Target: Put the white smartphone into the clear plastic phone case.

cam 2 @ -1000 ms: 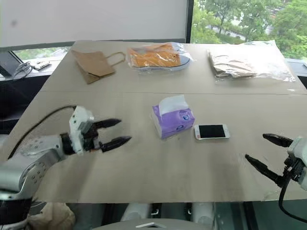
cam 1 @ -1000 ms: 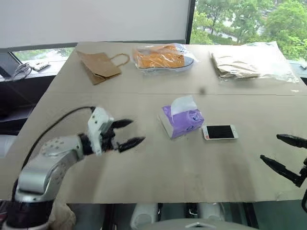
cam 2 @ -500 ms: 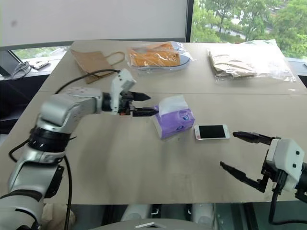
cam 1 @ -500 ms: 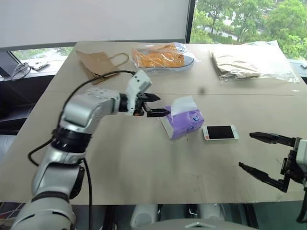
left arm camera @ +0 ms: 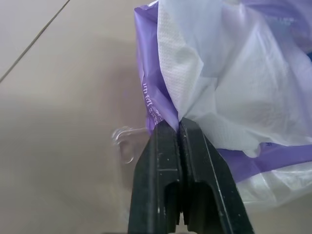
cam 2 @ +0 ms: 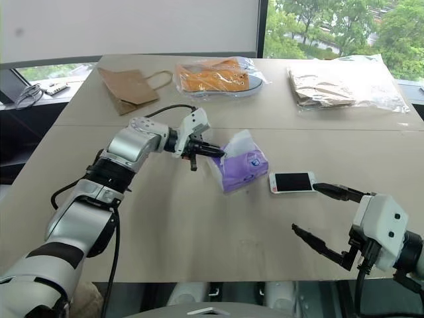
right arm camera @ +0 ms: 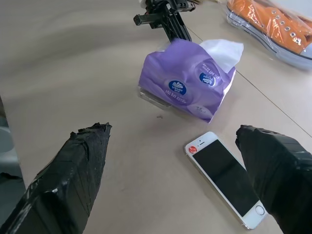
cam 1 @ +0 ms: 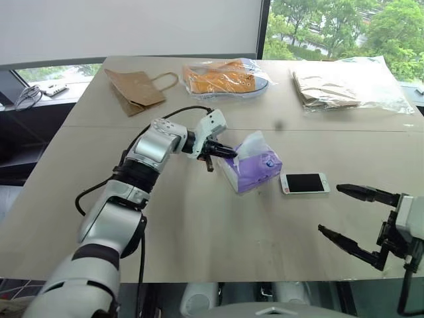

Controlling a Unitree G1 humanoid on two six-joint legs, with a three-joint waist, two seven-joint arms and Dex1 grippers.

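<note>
Since a sec ago the left gripper (cam 1: 225, 152) is reaching across the table (cam 1: 199, 232) to the purple tissue pack (cam 1: 255, 167), and its fingers, spread wide back then, are now pressed together with the tips against the pack's near edge. In the left wrist view the closed tips are sitting where the white tissue (left arm camera: 229, 83) meets the purple wrap; whether they're pinching any of it is hard to tell. A clear plastic phone case (right arm camera: 156, 100) seems to be lying under the pack, w/ one transparent corner poking out beside the fingers. The right gripper (cam 1: 354, 215) is hanging near the table's front edge, jaws spread wide, holding nothing. The white smartphone (cam 1: 304, 183) is lying flat, screen up, just beside the pack on its right. At the far side are lying a brown paper bag (cam 1: 136, 90), bagged orange shoes (cam 1: 224, 78) and another clear bag (cam 1: 344, 86).
</note>
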